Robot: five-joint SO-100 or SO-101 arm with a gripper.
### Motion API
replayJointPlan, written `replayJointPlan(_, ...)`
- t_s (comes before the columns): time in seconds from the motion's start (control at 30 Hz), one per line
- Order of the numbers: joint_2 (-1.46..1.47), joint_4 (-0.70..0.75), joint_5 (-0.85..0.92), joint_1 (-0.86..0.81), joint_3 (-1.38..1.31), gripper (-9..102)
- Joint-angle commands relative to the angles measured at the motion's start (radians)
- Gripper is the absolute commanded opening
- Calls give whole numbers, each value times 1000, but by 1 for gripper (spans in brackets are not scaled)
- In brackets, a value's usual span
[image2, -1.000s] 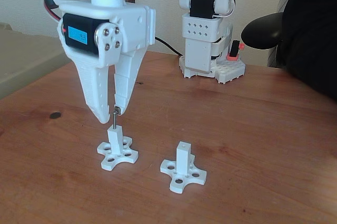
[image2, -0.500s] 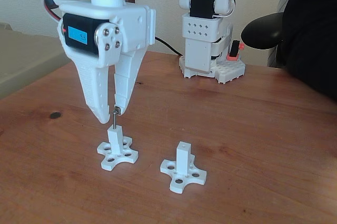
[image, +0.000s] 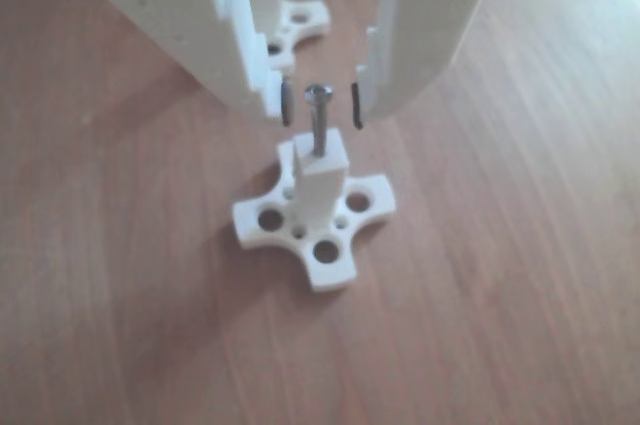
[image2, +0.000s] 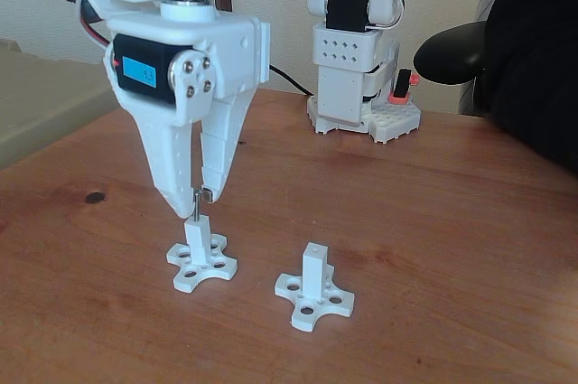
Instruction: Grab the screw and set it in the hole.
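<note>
The screw (image: 318, 123) stands upright with its tip in the hole on top of a white square post (image: 322, 183), which rises from a cross-shaped base (image: 325, 245). My gripper (image: 321, 105) is open. Its two dark pads flank the screw's head, and a small gap shows on each side. In the fixed view the gripper (image2: 195, 200) hangs straight down over the left post (image2: 196, 236), with the screw (image2: 195, 207) between the fingertips. The hole itself is hidden by the screw.
A second white post on a cross base (image2: 313, 277) stands to the right, apart from the first. Another white arm's base (image2: 357, 68) sits at the table's back. A dark chair part (image2: 456, 50) and dark clothing (image2: 537, 50) are at the right. A small dark spot (image2: 94, 196) marks the wood.
The fingers are still slightly open around the screw's head, and the gripper body has shifted a little to the right. The screw stays upright in the post.
</note>
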State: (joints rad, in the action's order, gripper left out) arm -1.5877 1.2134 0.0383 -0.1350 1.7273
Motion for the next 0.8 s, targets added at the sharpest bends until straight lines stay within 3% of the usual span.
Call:
replayJointPlan(0.0,-25,-11,8,6,-66,7)
replayJointPlan(0.77,-25,-20,20,-6,-67,6)
